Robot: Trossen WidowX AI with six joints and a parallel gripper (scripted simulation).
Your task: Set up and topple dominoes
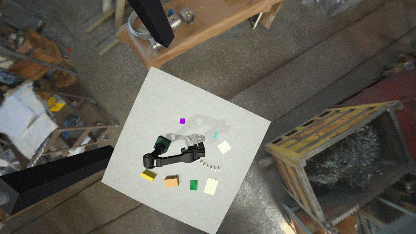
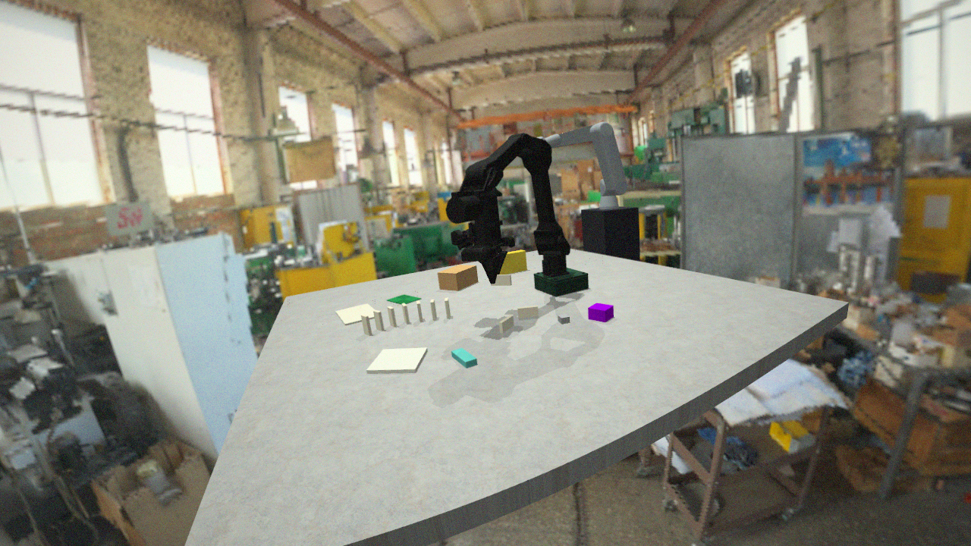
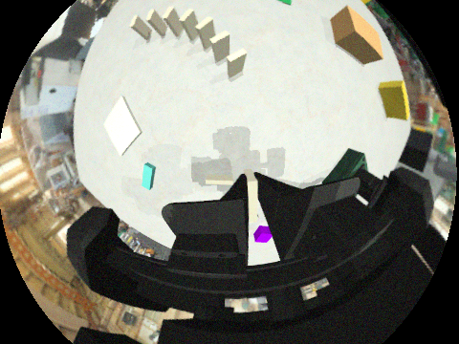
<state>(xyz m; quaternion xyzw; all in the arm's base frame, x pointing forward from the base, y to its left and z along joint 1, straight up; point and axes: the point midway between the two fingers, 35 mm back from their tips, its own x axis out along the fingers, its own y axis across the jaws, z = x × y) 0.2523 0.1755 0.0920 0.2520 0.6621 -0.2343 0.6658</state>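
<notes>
A curved row of several cream dominoes [image 1: 211, 167] [image 2: 406, 313] [image 3: 206, 32] stands upright. My gripper [image 2: 494, 280] [image 3: 249, 177] is shut on another cream domino [image 2: 504, 279] [image 3: 252, 196] and holds it raised above the table, off the row's near end in the wrist view. Two more cream dominoes lie loose: one domino [image 2: 506, 324] [image 3: 219, 182] shows just left of the fingertips in the wrist view; the other domino [image 2: 527, 312] lies nearer the arm's base and is hidden behind the fingers in the wrist view.
A teal block [image 1: 216, 135] [image 2: 464, 357] [image 3: 148, 176] and a white square plate [image 1: 224, 147] [image 2: 397, 360] [image 3: 122, 126] lie beyond the loose dominoes. A purple cube [image 1: 182, 121] [image 2: 601, 312], a small grey block [image 2: 563, 318], an orange box [image 1: 172, 181] [image 2: 457, 277] and a yellow block [image 1: 148, 175] [image 3: 395, 100] also stand about.
</notes>
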